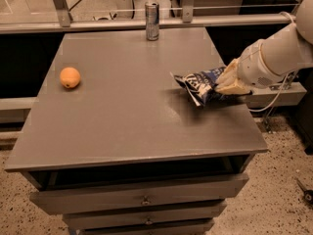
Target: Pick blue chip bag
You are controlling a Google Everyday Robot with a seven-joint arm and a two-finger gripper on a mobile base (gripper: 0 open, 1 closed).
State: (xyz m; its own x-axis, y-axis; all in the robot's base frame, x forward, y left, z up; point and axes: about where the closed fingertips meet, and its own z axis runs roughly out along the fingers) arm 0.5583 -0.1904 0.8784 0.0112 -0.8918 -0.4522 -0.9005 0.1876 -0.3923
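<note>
Cream two-finger gripper (234,81) is clamped on the nearest end of a crinkly navy-blue foil chip bag (198,83), whose length runs straight away from it.

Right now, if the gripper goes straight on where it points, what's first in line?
The blue chip bag, held in the gripper at the table's right edge. Past it, leftward, the way looks free; the orange sits far left, possibly off line.

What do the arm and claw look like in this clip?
The arm is a thick, rounded white-grey tube entering from the right. Its claw, at the blue chip bag near the right edge of the table, has cream-tan fingers. A pale cable loops beneath the wrist.
</note>
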